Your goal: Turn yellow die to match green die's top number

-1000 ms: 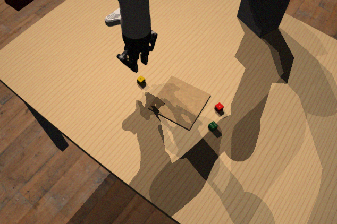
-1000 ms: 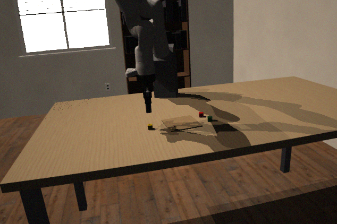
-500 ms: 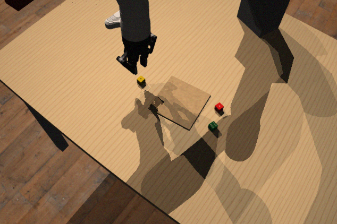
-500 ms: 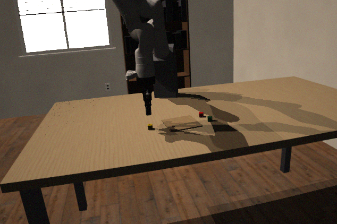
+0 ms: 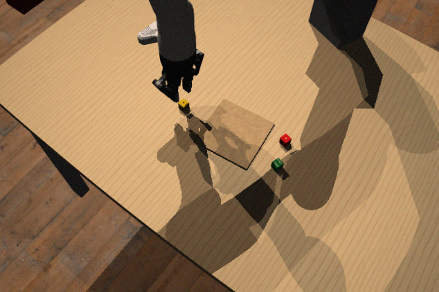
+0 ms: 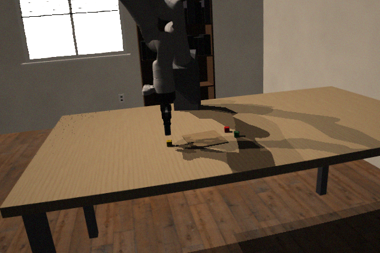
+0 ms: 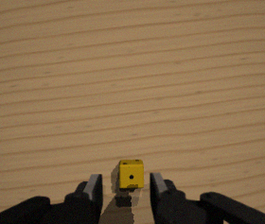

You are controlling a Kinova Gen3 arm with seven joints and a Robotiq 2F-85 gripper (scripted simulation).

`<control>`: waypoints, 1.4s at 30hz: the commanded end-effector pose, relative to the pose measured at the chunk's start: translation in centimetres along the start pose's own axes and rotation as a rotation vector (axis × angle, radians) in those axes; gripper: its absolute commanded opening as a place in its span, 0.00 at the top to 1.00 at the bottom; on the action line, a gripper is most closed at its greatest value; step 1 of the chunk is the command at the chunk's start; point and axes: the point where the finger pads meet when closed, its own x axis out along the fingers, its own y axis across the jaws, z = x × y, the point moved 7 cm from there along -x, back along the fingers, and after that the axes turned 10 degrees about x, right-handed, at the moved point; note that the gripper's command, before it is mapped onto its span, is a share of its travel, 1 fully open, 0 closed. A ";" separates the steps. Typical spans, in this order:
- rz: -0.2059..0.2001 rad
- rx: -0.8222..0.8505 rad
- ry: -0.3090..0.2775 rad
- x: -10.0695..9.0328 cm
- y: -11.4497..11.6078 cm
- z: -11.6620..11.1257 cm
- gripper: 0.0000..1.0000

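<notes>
While your pincer (image 5: pixel 182 95) (image 6: pixel 167 135) (image 7: pixel 126 187) hangs above the table (image 5: pixel 106 79) (image 6: pixel 122 163) (image 7: pixel 125 94), its fingers part open with nothing between them, the yellow die (image 5: pixel 183 104) (image 6: pixel 169 143) (image 7: pixel 132 175) sits just below it on the wood, one pip up, off the mat. Beside that die you have the mat (image 5: pixel 248 118) (image 6: pixel 208 136), lying flat. Farther from the pincer, past the mat, you'll find the red die (image 5: pixel 284 139) (image 6: pixel 226 129), one pip up, and near it the green die (image 5: pixel 277 164) (image 6: pixel 236 133), whose top shows several pips I cannot count for certain.
</notes>
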 end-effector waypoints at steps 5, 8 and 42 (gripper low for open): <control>0.009 0.002 -0.005 0.9 0.3 0.1 0.65; 0.009 0.002 -0.005 1.3 0.3 0.1 0.65; 0.009 0.002 -0.005 2.2 0.3 0.1 0.65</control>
